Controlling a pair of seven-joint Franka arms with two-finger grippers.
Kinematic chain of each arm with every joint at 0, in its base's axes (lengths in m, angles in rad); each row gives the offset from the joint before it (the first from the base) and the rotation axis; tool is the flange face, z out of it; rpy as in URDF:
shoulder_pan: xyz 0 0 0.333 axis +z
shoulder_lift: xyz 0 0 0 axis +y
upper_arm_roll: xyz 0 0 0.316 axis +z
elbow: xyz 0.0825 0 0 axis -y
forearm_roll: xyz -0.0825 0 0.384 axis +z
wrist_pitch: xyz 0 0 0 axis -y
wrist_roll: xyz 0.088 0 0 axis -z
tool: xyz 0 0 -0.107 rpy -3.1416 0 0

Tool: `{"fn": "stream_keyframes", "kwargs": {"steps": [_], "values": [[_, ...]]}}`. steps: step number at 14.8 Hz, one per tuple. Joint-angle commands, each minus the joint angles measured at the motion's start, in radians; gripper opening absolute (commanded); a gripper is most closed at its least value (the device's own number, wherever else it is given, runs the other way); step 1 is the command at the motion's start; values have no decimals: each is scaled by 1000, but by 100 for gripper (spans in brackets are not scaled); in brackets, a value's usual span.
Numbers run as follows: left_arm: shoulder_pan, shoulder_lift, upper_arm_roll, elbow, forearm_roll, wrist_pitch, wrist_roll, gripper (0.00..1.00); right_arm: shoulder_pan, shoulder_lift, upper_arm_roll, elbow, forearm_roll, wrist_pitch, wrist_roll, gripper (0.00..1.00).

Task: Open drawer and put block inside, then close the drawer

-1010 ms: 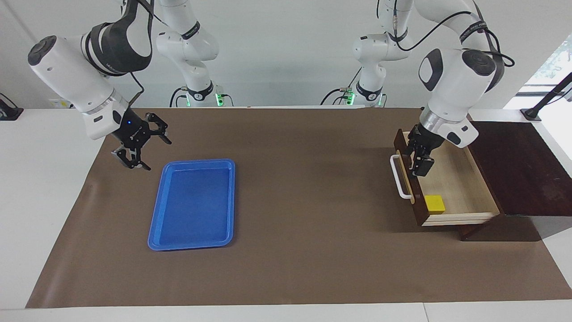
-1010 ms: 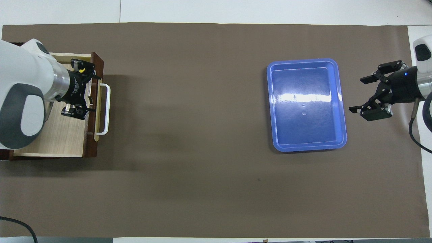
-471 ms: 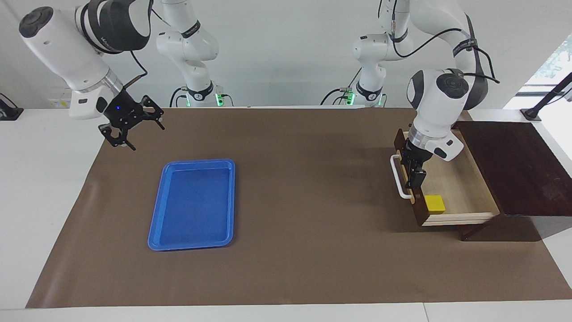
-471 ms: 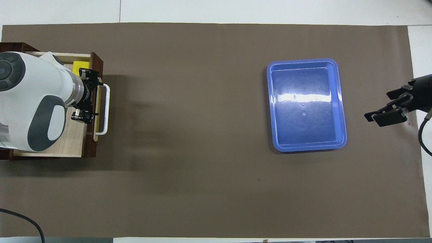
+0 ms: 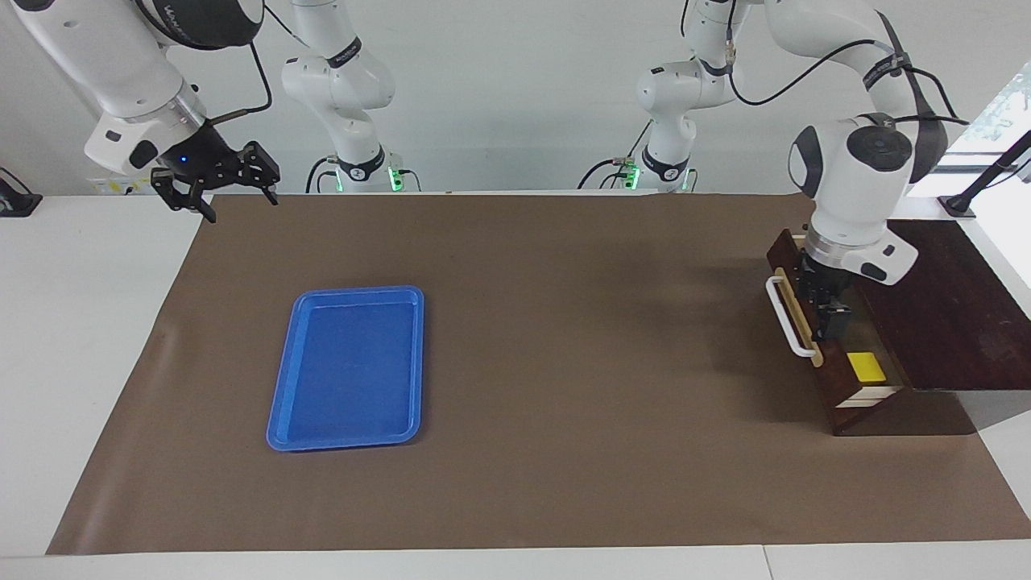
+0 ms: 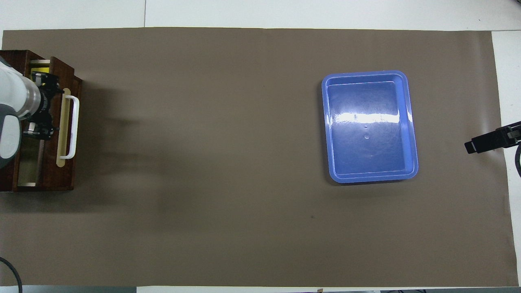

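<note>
The dark brown drawer (image 5: pixel 834 395) with its white bar handle (image 5: pixel 785 316) stands a narrow gap out of its cabinet (image 5: pixel 942 306) at the left arm's end of the table. The yellow block (image 5: pixel 867 366) lies inside that gap on the pale wood floor. My left gripper (image 5: pixel 823 302) hangs open outside the drawer, right against the outer face of the front panel, and holds nothing. From overhead, the left gripper (image 6: pixel 40 105) shows over the gap and the front panel. My right gripper (image 5: pixel 213 187) is raised and open over the mat's edge at the right arm's end.
A flat blue tray (image 5: pixel 278 403) lies on the brown mat toward the right arm's end, with nothing in it. In the overhead view only a tip of the right gripper (image 6: pixel 488 140) shows beside the tray (image 6: pixel 412 134).
The drawer has slid most of the way into the cabinet, with the left gripper pushing its front panel from outside. The right gripper has risen and drawn back away from the tray.
</note>
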State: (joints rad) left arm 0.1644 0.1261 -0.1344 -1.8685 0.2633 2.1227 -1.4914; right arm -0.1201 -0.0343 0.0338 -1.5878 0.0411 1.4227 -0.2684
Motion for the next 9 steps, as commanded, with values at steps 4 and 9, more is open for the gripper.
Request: {"fn": "stream_keyframes", "kwargs": {"steps": [4,9], "values": [[73,18,-10,21,24,17,71,100,22,-9,-19,3,-66,-27,181,100],[1,-71,-34,71,-71,-156,437,100,40,7,-43,-46,-78,93,184,100]]}}
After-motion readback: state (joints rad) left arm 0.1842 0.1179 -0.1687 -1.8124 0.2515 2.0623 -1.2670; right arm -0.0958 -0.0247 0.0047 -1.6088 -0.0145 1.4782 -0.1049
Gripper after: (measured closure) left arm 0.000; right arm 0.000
